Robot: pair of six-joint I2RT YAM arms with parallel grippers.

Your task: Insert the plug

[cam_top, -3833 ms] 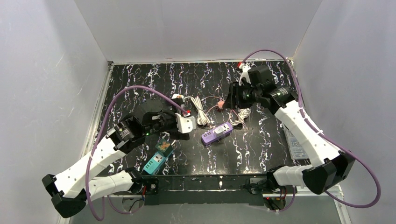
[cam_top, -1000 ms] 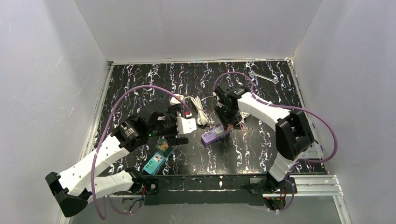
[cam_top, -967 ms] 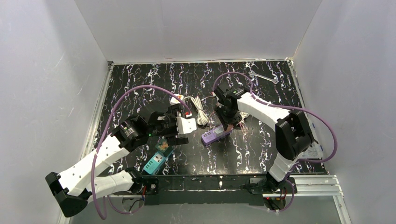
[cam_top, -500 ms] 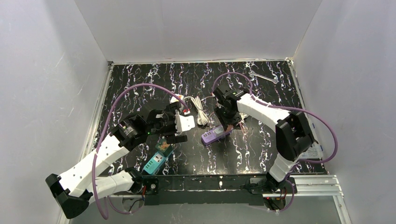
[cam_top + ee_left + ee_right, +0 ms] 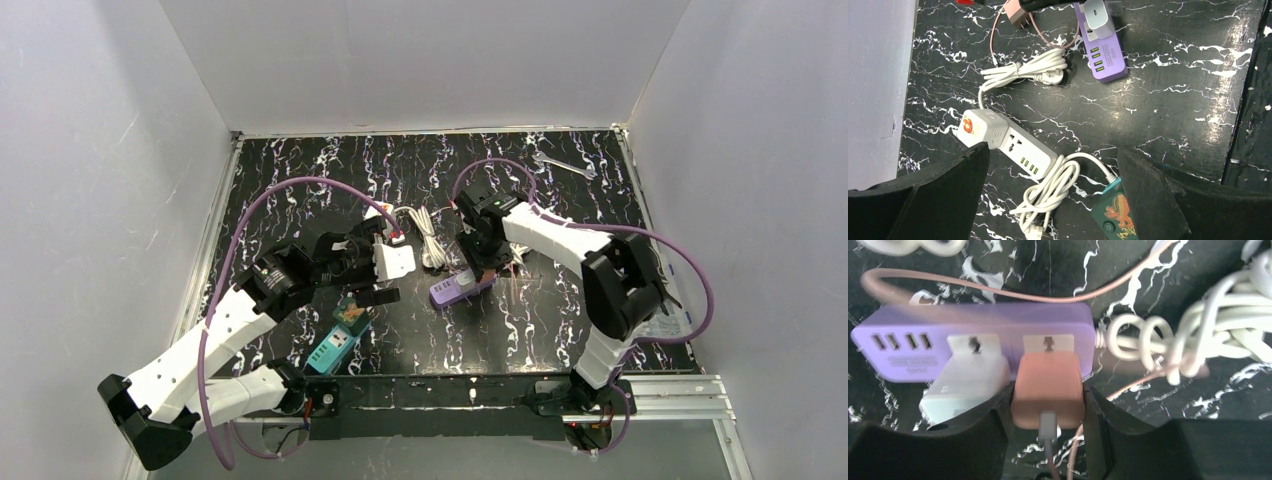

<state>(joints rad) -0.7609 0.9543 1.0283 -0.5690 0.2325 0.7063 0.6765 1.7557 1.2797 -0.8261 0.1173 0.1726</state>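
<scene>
My right gripper (image 5: 1048, 407) is shut on a pink plug (image 5: 1048, 387) with a thin pink cable. It holds the plug just over the purple power strip (image 5: 973, 335), in line with the uncovered socket (image 5: 1048, 343) at the strip's cable end. A white charger (image 5: 968, 385) sits in the neighbouring socket. From above, the right gripper (image 5: 487, 255) is over the far end of the purple strip (image 5: 455, 290). My left gripper (image 5: 1053, 200) is open and empty, hovering above a white power strip (image 5: 1008, 140).
A teal power strip (image 5: 335, 345) lies near the front edge, its coiled white cord (image 5: 1053, 187) under my left gripper. More bundled white cable (image 5: 1208, 325) lies beside the purple strip. A wrench (image 5: 565, 165) lies at the back right.
The right arm came from the back right down to the purple strip with the pink plug. In the last second it edged slightly left. The left gripper drifted slightly back.
</scene>
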